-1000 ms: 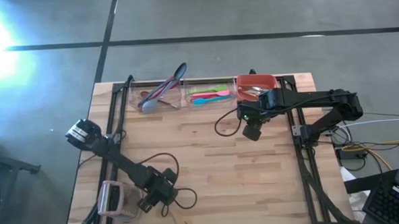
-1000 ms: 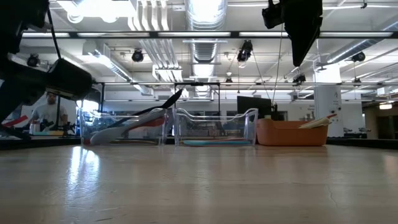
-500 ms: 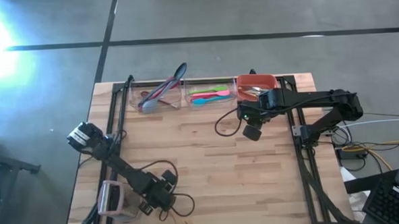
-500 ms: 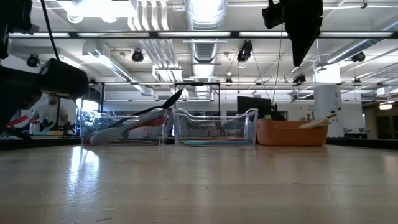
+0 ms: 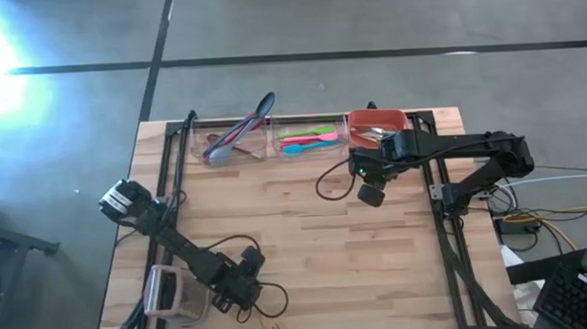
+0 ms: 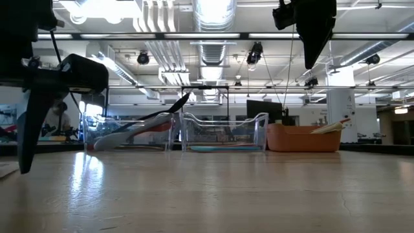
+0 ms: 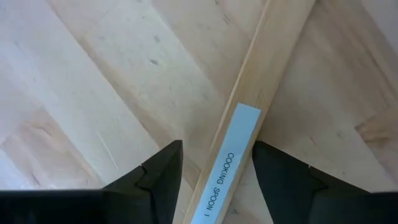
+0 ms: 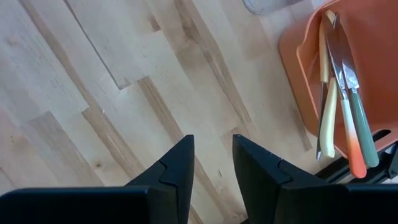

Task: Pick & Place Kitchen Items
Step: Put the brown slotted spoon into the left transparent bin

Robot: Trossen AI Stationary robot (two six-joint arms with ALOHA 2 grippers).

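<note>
Left tool point(image 7: 214, 171) wide, straddling wooden cooking spoon point(image 7: 249, 118) handle at surface's near edge; handle's long axis runs between fingers. Right tool point(image 8: 211, 165) narrow, empty, beside orange bin point(image 8: 298, 56), far off.

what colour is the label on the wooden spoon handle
Pale blue with dark lettering; the label on the wooden spoon shows best in the left wrist view.

— Where am I working?
— A lab or workshop hall. Past my desk point(image 6: 213, 188) I see exposed ducts point(image 6: 213, 13) and ceiling lights point(image 6: 103, 8), a monitor point(image 6: 262, 109) and a person point(image 6: 59, 116) at a far bench.
— And below?
— Bare concrete floor point(image 5: 367, 22), cables point(image 5: 544, 218) beside the frame.
</note>
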